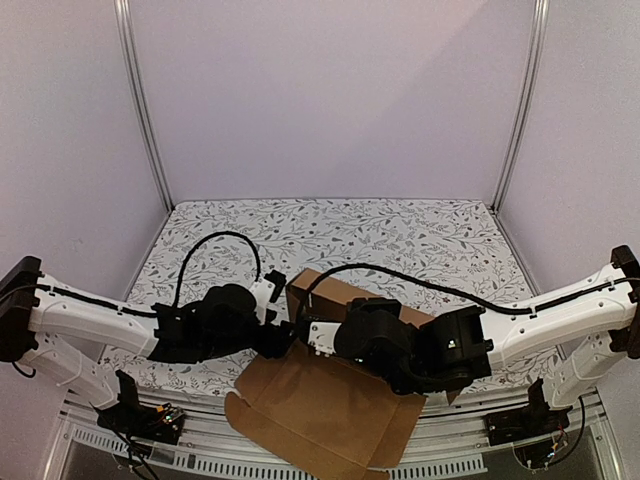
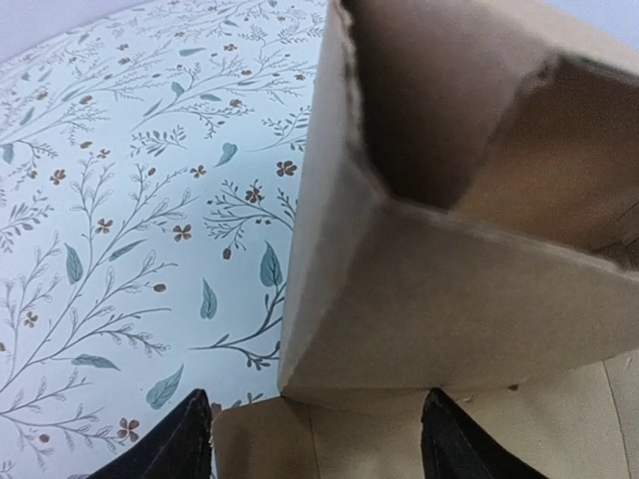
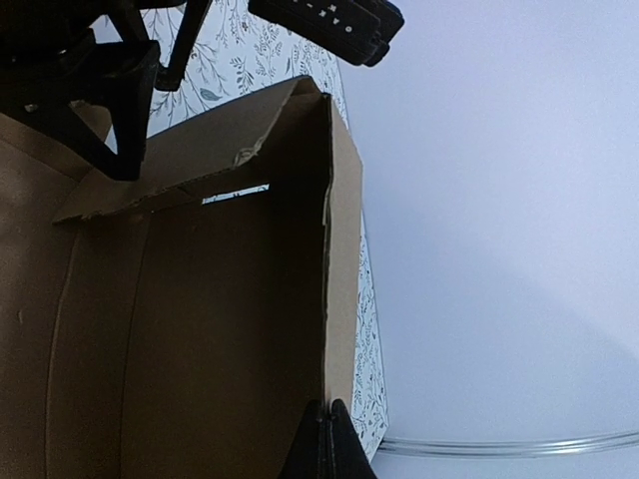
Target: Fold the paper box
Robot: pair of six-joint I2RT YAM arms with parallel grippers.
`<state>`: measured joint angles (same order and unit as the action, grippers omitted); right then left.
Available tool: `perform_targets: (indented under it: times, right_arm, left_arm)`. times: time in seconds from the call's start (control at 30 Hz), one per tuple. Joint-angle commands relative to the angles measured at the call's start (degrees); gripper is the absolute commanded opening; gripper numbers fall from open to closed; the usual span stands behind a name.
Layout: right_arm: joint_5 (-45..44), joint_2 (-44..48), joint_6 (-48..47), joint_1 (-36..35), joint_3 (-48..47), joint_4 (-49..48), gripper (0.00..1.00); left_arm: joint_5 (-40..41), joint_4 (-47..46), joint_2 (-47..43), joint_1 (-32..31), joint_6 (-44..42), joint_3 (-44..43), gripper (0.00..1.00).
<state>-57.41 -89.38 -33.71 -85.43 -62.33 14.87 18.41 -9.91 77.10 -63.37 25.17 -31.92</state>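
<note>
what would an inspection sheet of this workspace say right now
surface: floral cloth, flat
job's things: box, partly folded; far walls raised, near flap lying flat over the table edge
clutter: nothing seen
pincers: left pincer open, at a raised corner; right pincer shut on a wall's edge
cables: black cables loop above both arms, off the box
surroundings: plain pale walls, metal posts

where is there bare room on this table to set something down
Free: the far table between the paper box and the back wall. Crowded: the near centre, where left arm, right arm and box flap meet.
</note>
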Motion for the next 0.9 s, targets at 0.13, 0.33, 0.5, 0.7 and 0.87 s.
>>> perform_targets:
  times: [0.13, 0.33, 0.5, 0.7, 0.87]
  right_arm:
    - [3.21, -0.91, 0.45, 0.54, 0.89, -1.85, 0.0]
    - [3.35, -1.11, 0.23, 0.62, 0.89, -2.26, 0.0]
    - [3.43, -1.06, 0.18, 0.61, 0.78, -2.37, 0.0]
    - [3.53, -1.18, 0.49, 0.61, 0.8, -2.23, 0.0]
    - [4.04, -1.23, 0.57, 0.62, 0.61, -2.22, 0.0]
  left_arm:
    - [-1.62, 3.1, -3.45, 2.75, -0.07, -0.98, 0.67]
    - [-2.23, 3.66, -5.19, 3.85, -0.49, -0.1, 0.67]
    - [-3.81, 1.95, -4.36, 4.31, -0.79, 0.17, 0.67]
    - [-7.98, -0.13, -1.47, 4.31, -1.57, -0.96, 0.67]
    - [-10.61, -2.56, -0.29, 4.36, -2.72, -1.11, 0.72]
